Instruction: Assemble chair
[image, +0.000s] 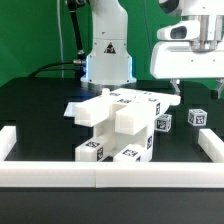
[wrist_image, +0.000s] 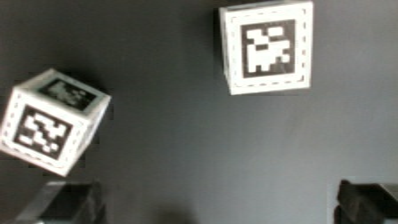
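The partly built chair (image: 115, 125), chunky white blocks with black-and-white tags, stands in the middle of the black table. Two small loose tagged blocks lie toward the exterior view's right, one (image: 163, 122) close to the chair and one (image: 198, 116) further out. My gripper (image: 195, 88) hangs open above that outer block, well clear of the table. In the wrist view a tilted tagged cube (wrist_image: 50, 120) and a white piece showing one flat tag (wrist_image: 267, 48) lie on the dark surface below. My gripper (wrist_image: 217, 205) holds nothing, and only the dark fingertips (wrist_image: 71, 205) show at the frame's corners.
A long low white border rail (image: 110, 175) runs along the table's front edge, with side rails running back at both sides (image: 8, 140). The robot's white base (image: 108, 50) stands behind the chair, with cables beside it.
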